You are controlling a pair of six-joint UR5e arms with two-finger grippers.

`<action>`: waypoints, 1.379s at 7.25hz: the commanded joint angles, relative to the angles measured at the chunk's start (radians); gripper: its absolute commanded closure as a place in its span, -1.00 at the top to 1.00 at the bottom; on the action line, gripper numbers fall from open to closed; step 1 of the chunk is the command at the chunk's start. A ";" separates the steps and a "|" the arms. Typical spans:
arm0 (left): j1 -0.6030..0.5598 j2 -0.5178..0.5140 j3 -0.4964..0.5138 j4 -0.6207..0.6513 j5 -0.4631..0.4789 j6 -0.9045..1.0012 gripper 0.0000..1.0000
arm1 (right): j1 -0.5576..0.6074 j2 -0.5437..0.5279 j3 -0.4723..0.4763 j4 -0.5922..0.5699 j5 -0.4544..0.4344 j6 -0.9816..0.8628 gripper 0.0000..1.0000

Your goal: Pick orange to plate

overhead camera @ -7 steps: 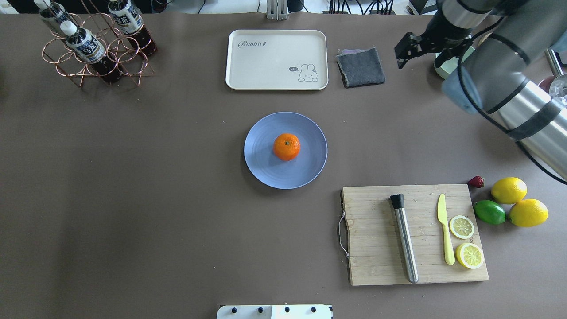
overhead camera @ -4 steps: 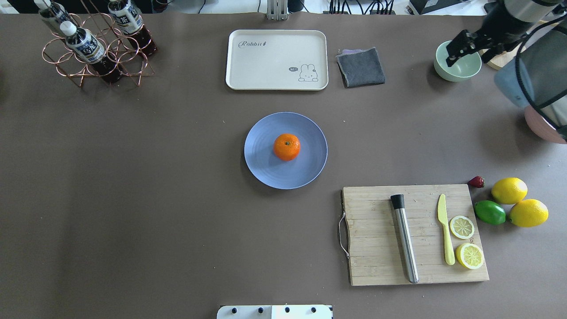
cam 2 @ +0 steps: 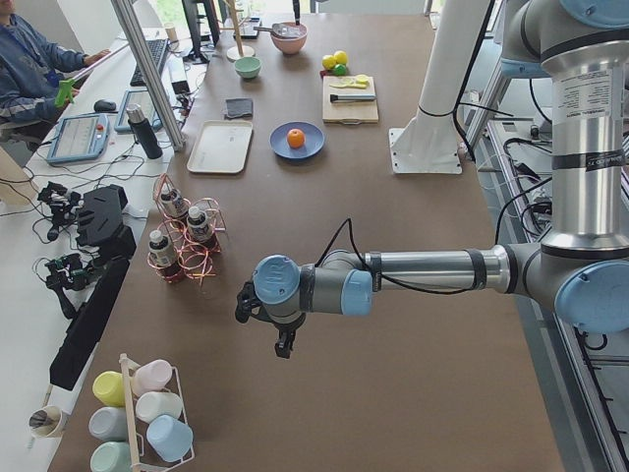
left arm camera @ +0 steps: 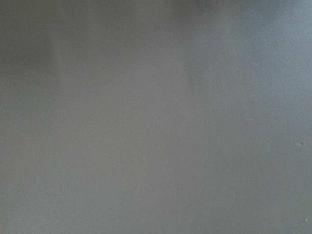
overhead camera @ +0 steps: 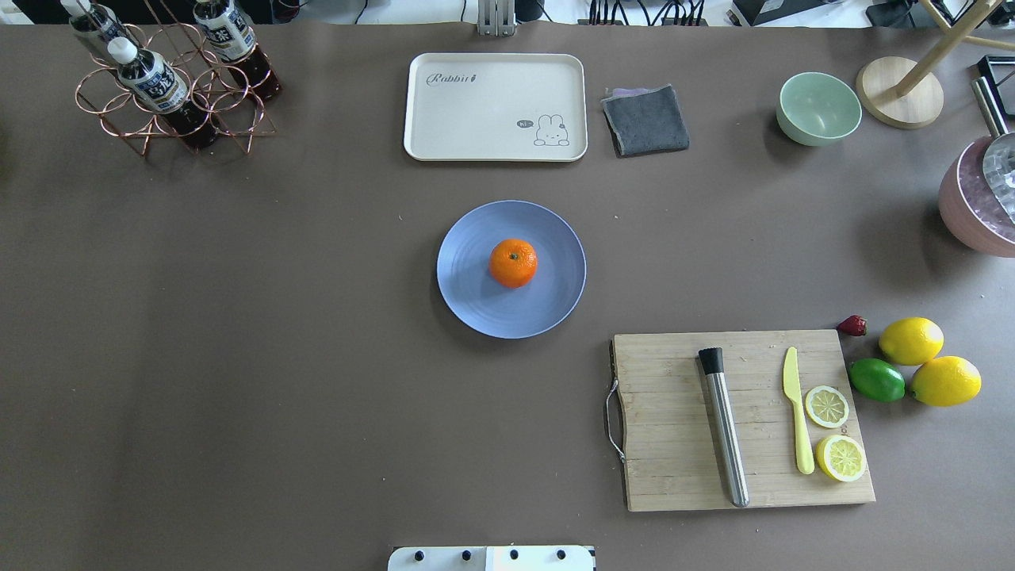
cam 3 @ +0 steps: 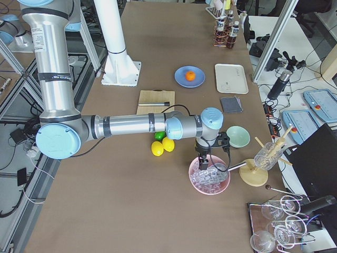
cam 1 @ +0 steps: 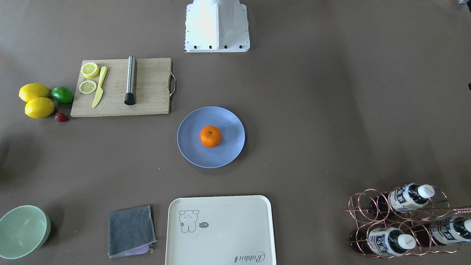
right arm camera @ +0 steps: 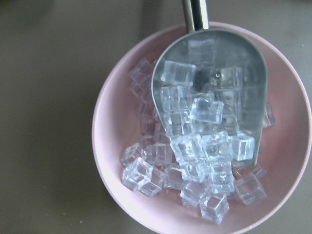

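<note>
The orange (overhead camera: 513,262) sits upright, stem dimple up, near the middle of the periwinkle-blue plate (overhead camera: 476,305) at the table's centre; it shows the same in the front view as the orange (cam 1: 211,136) on the plate (cam 1: 191,149). Neither gripper is in those two views. My left gripper (cam 2: 285,344) hangs over bare table far from the plate, seen only in the exterior left view. My right gripper (cam 3: 203,159) hangs over a pink bowl of ice, seen in both exterior views. I cannot tell whether either is open or shut.
A cream tray (overhead camera: 496,107), grey cloth (overhead camera: 646,119) and mint bowl (overhead camera: 819,108) line the far side. A cutting board (overhead camera: 674,444) with muddler, knife and lemon slices lies front right, beside two lemons and a lime (overhead camera: 876,380). A bottle rack (overhead camera: 170,87) stands far left, and the pink ice bowl (overhead camera: 971,214) far right.
My right arm has swung out of the overhead view to the right, uncovering the mint bowl and the pink bowl. The orange has stayed on the plate.
</note>
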 commanded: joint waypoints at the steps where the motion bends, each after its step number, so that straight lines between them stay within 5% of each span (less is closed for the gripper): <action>1: -0.002 -0.001 -0.005 0.002 0.037 0.004 0.96 | 0.005 -0.039 -0.006 0.000 0.000 0.001 1.00; 10: -0.002 0.016 0.007 0.002 0.054 -0.006 0.96 | 0.012 -0.064 -0.007 0.000 0.007 -0.001 1.00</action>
